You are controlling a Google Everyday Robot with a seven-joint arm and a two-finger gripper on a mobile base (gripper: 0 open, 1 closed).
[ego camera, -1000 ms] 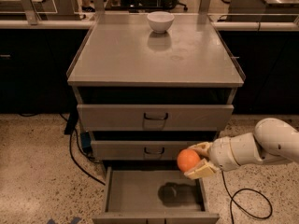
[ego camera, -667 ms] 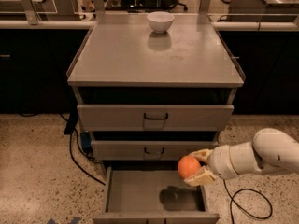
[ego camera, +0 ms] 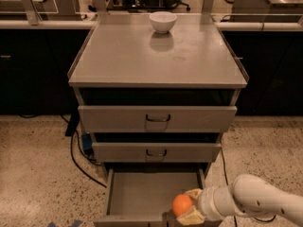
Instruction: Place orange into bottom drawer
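Observation:
The orange (ego camera: 182,205) is small, round and bright. My gripper (ego camera: 190,206) is shut on the orange, its pale fingers above and below the fruit. It holds the orange low over the front right part of the bottom drawer (ego camera: 142,193), which is pulled open and shows a bare grey inside. My white arm (ego camera: 255,203) comes in from the lower right.
The grey cabinet top (ego camera: 156,56) carries a white bowl (ego camera: 162,21) at the back. Two shut drawers with dark handles (ego camera: 157,119) sit above the open one. A black cable (ego camera: 78,162) runs on the speckled floor left of the cabinet. Dark counters stand behind.
My gripper has moved down with the orange, from beside the middle drawer front to low over the open bottom drawer's front right part.

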